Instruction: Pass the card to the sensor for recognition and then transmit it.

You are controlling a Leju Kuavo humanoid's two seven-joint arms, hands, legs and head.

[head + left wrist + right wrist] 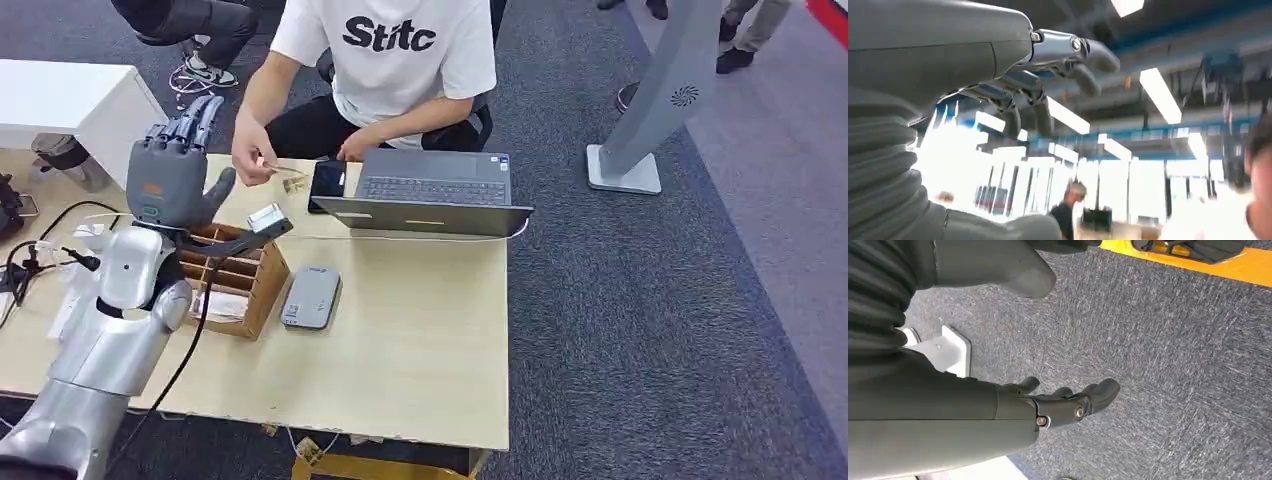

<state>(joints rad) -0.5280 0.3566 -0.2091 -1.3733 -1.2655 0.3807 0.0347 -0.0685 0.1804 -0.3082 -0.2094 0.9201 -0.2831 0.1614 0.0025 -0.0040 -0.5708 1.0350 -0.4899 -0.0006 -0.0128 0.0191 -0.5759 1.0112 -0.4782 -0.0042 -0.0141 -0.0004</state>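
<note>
A person's hand (250, 158) pinches a small card (275, 166) above the far side of the table, just right of my left hand (175, 165). That hand is raised with its fingers spread upward and holds nothing; in the left wrist view its fingers (1048, 85) stand against ceiling lights. The grey card sensor (310, 298) lies flat on the table beside a wooden compartment box (235, 280). My right hand (1063, 402) hangs over grey carpet, fingers loosely extended, with nothing in it.
A seated person in a white shirt (400, 60) faces me across the wooden table (420, 350). An open laptop (430, 195) and a dark phone (327, 181) lie in front of them. Cables (40, 250) trail at the left. A grey stand (650, 110) rises at the right.
</note>
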